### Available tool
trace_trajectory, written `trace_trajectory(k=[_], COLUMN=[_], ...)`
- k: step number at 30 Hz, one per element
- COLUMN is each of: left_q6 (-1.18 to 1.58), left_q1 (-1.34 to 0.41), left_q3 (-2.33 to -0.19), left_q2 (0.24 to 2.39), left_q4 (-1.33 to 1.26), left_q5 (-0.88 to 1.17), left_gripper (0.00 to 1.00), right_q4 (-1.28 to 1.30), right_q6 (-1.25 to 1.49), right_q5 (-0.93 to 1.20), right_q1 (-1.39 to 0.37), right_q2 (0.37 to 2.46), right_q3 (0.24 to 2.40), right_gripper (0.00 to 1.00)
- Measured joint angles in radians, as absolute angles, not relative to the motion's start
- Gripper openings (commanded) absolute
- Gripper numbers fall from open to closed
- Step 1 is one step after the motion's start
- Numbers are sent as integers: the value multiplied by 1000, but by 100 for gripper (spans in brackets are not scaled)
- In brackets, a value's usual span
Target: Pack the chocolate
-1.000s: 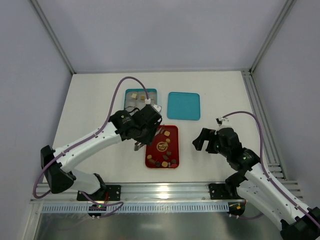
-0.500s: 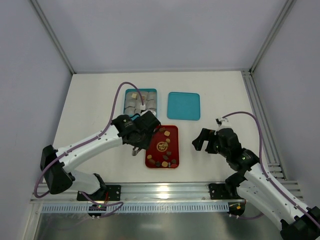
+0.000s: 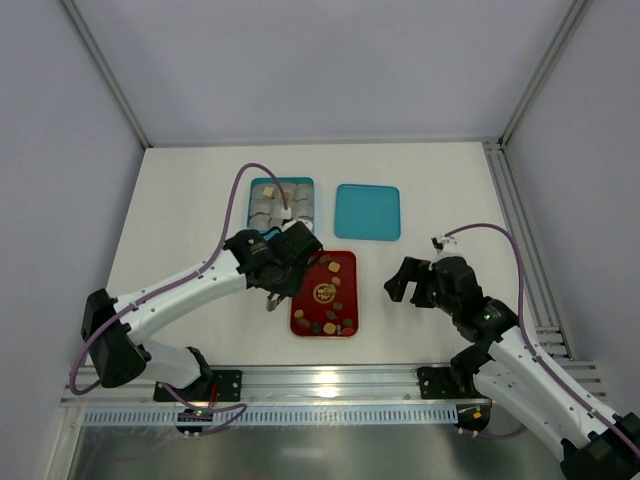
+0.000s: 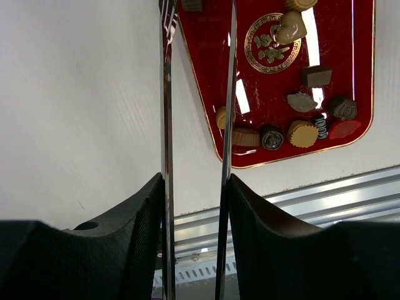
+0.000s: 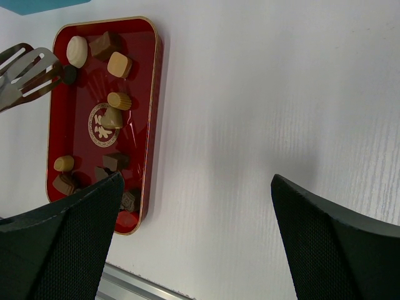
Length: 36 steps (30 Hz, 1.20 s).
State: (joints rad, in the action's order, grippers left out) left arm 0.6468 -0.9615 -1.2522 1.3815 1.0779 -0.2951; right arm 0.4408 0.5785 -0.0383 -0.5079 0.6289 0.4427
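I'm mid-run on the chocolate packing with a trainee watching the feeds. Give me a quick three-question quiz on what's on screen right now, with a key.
1. True or false: the right gripper is shut on something.
2. How many arms hold a tool? A. none B. one C. both
3. Fill in: the tongs in the left gripper reach the edge of the ____ tray that bears the chocolate.

Key: 1. False; it hangs open and empty. 2. B. 3. Red.
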Motion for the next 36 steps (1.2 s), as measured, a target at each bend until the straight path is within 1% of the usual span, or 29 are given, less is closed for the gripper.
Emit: trace_trajectory(k=[36], left_q6=[645], left_q1=[-962], left_q3=[-1239], left_q2=[1447], left_q4=[1048], left_q5=[-296], left_gripper=[43], right_q4=[427], right_q6=[579], right_q5=[-38], right_q1=[-508], right_q2=[629], right_q3=[426], right_gripper=[100])
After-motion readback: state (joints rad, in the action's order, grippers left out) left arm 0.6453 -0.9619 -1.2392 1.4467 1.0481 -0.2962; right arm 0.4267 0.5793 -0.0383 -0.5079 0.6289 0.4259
